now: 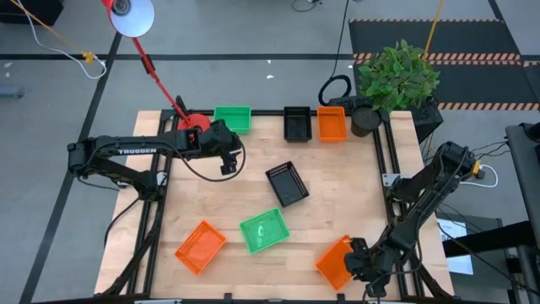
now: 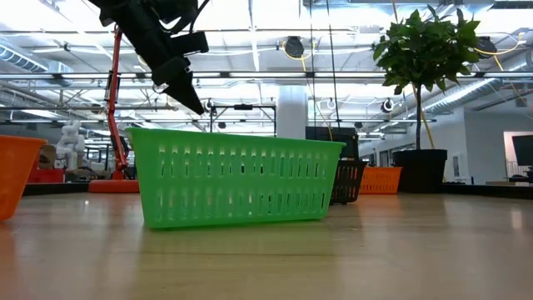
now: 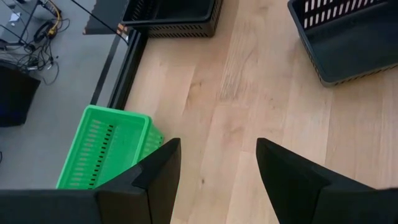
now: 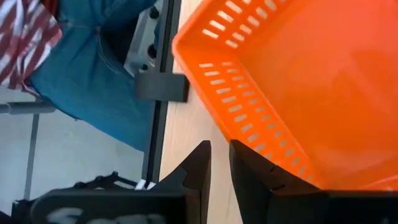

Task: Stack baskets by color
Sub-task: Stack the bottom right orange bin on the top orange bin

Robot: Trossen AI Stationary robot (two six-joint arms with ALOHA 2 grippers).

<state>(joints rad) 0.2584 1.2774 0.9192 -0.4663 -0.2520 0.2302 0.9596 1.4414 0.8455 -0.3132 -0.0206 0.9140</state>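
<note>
Right now your right gripper (image 1: pixel 353 260) sits at the near right corner of the table (image 1: pixel 337 186), its two fingers (image 4: pixel 198 163) nearly closed beside the wall of an orange basket (image 1: pixel 335 261) that rests at an angle near that edge; the right wrist view shows the perforated orange wall just beyond their tips, with a person's blue trousers (image 4: pixel 93 74) beyond the table frame; your left gripper (image 1: pixel 226 160) hovers over the far left part of the table, its jaws spread wide and grasping nothing, with bare wood showing between the fingers (image 3: pixel 155 177) in the left wrist view; along the far edge you have a green basket (image 1: pixel 233 117), a black basket (image 1: pixel 296 123) and another orange basket (image 1: pixel 331 124) standing in a row; a second black basket (image 1: pixel 287 183) lies loose near the middle, turned at an angle; nearer you, a second green basket (image 1: pixel 264 231) and a third orange basket (image 1: pixel 200 247) sit apart from each other; the red lamp base (image 1: pixel 192 123) stands beside the far green basket, and the potted plant (image 1: pixel 396 80) occupies the far right corner.
</note>
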